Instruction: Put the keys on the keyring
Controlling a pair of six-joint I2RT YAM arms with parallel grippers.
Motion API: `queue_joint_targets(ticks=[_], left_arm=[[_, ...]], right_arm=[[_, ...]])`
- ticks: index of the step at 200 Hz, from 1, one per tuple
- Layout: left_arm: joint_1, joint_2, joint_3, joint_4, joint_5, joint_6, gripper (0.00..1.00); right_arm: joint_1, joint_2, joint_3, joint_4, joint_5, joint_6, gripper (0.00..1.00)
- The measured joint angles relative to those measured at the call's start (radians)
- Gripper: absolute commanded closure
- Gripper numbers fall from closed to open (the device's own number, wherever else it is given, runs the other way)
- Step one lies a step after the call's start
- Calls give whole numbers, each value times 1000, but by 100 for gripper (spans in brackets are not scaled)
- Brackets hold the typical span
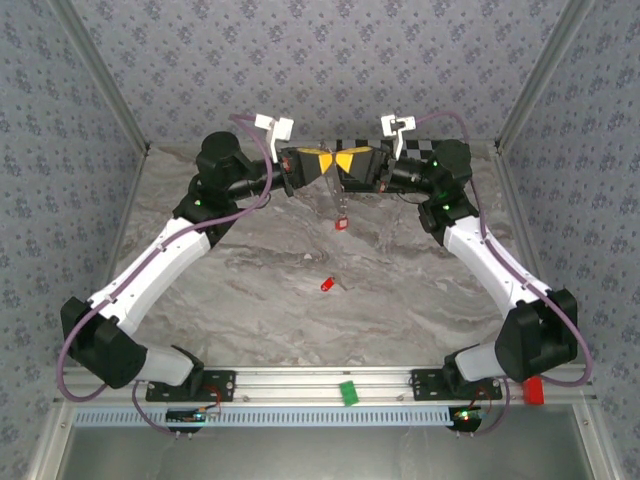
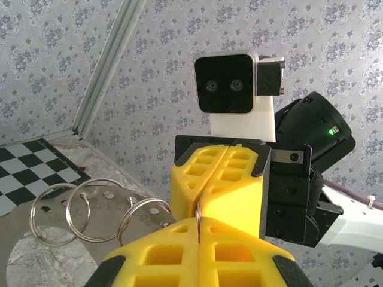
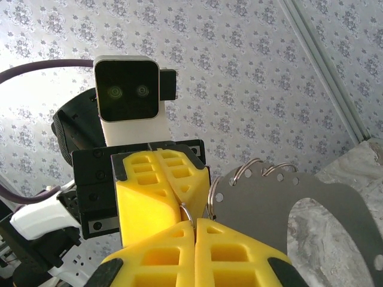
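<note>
Top external: left fingers touch right fingers near far wall.

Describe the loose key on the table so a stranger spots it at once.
On the marble table, look at the open middle between the two arms. A tiny red key lies alone there. The other red key sits farther back, where the arms meet, and the red block is bigger, beside the right base.

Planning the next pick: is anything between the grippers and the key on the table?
Nothing on the table: the key lies alone. Another key dangles below the left gripper and right gripper, both shut on the keyring.
</note>
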Motion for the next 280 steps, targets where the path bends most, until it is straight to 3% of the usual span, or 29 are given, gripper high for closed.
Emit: queue_joint_targets(ticks=[34,128,178,192,226,280], left_arm=[[1,4,13,-14,11,6,89],[1,17,34,-48,46,16,83],[1,17,34,-61,48,31,84],[1,16,34,-64,48,39,95],[3,16,34,-81,47,45,100],[1,15,35,-88,43,56,100]], right_arm=[[-1,0,0,1,-2,0,100],[6,0,0,-8,-23,-1,100],[6,-2,0,-20,-24,0,100],[6,-2,-2,-19,-24,0,100],[4,-4,-10,-17,-23,4,100],[4,-4,-11,-17,-23,8,100]])
